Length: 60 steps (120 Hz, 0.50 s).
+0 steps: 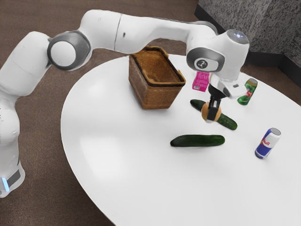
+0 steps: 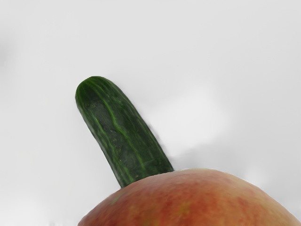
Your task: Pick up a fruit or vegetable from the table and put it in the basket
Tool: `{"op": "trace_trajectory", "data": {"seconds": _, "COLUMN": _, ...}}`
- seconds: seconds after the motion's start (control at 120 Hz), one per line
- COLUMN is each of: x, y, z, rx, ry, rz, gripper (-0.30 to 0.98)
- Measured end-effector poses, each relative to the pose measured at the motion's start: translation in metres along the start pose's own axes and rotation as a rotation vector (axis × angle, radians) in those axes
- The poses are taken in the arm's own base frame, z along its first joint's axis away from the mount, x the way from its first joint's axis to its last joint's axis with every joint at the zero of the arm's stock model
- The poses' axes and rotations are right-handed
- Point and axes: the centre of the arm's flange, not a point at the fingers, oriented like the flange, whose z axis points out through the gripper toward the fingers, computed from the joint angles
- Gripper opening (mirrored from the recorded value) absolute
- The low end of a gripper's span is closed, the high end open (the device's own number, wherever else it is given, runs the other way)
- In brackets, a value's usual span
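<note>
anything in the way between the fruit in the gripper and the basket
Nothing tall that I can see. One end of a cucumber lies low on the table between the fruit and the basket; the basket's own wall also stands there, so the fruit should probably go over its rim.

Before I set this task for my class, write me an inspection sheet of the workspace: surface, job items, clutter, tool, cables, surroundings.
Surface: white table with a curved edge.
Job's things: reddish-orange fruit, raised off the table; brown wicker basket, upright, open-topped, fruit not in it yet.
Clutter: two cucumbers, one in full view, the other partly hidden behind the fruit; pink pack; green can; blue-and-silver can.
Tool: black, two-fingered, shut on the fruit.
Cables: nothing seen.
Surroundings: brown floor; grey mottled structure with a dark base, beyond the table.
</note>
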Motion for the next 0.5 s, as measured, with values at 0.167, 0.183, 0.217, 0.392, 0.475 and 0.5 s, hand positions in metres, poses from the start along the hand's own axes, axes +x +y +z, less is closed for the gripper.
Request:
{"op": "trace_trajectory", "data": {"seconds": 0.167, "x": -0.120, "y": -0.083, "z": -0.042, "rx": 0.059, "ry": -0.104, "rz": -0.262, "gripper": 0.12}}
{"op": "trace_trajectory", "data": {"seconds": 0.183, "x": -0.129, "y": -0.093, "z": -0.042, "rx": 0.058, "ry": -0.110, "rz": -0.284, "gripper": 0.12}}
{"op": "trace_trajectory", "data": {"seconds": 0.217, "x": -0.146, "y": -0.114, "z": -0.039, "rx": 0.055, "ry": -0.124, "rz": -0.325, "gripper": 0.10}}
{"op": "trace_trajectory", "data": {"seconds": 0.392, "x": -0.189, "y": -0.199, "z": 0.006, "rx": -0.014, "ry": -0.177, "rz": -0.420, "gripper": 0.04}}
{"op": "trace_trajectory", "data": {"seconds": 0.475, "x": -0.197, "y": -0.221, "z": 0.031, "rx": -0.046, "ry": -0.195, "rz": -0.420, "gripper": 0.01}}
{"op": "trace_trajectory", "data": {"seconds": 0.5, "x": -0.198, "y": -0.223, "z": 0.035, "rx": -0.053, "ry": -0.198, "rz": -0.414, "gripper": 0.00}}
